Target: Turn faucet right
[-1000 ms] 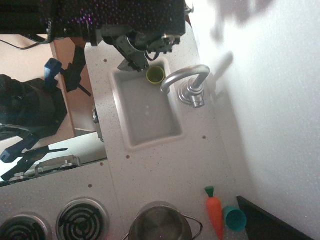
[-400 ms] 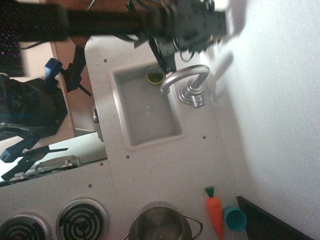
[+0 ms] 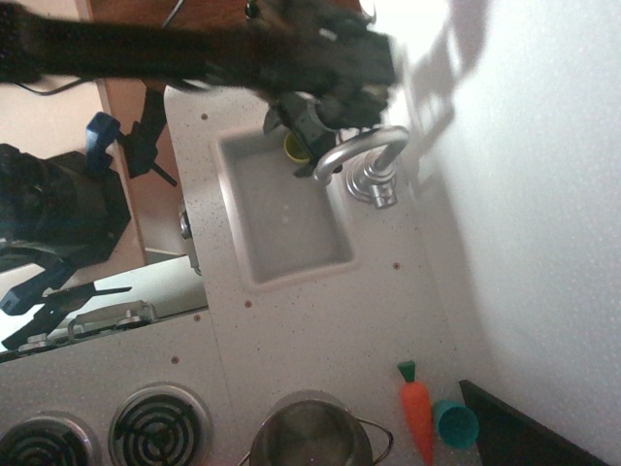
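Note:
The faucet (image 3: 372, 153) is shiny silver metal with a gooseneck spout on a round base, and stands at the far right edge of the white sink (image 3: 254, 228). Its spout arches left, with the tip over the sink's upper right corner. My gripper (image 3: 309, 131) is black and motion-blurred. It hangs just above and left of the spout, close to its tip. I cannot tell whether it touches the spout or whether its jaws are open. It partly covers a yellow-green cup (image 3: 292, 149) in the sink's top corner.
A steel pot (image 3: 310, 437) stands at the bottom edge beside the stove burners (image 3: 155, 427). An orange toy carrot (image 3: 417, 413) and a teal cup (image 3: 455, 424) lie at the lower right. A white wall (image 3: 524, 194) runs along the right, close behind the faucet.
My arm swung right across the top of the sink, then came down and left onto the spout's tip. The faucet has not visibly turned.

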Motion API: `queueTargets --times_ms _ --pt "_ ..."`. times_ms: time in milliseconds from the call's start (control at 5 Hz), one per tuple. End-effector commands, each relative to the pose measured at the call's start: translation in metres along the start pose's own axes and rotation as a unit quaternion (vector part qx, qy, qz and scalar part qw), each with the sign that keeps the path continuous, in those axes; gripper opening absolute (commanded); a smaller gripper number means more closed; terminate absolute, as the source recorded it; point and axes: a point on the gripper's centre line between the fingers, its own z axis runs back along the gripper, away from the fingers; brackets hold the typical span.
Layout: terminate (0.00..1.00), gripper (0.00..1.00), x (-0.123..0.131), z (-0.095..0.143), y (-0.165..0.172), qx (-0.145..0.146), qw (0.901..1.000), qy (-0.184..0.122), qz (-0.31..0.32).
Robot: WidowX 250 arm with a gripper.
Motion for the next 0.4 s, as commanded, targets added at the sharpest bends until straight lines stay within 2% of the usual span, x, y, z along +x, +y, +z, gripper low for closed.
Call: queueTargets --times_ms 0,200 --pt "0.00 1.00 -0.040 0.088 -0.026 -0.156 0.9676 -0.182 -0.078" --pt "0.00 1.00 -0.045 0.090 -0.046 -0.150 0.9679 -0.180 -0.092"
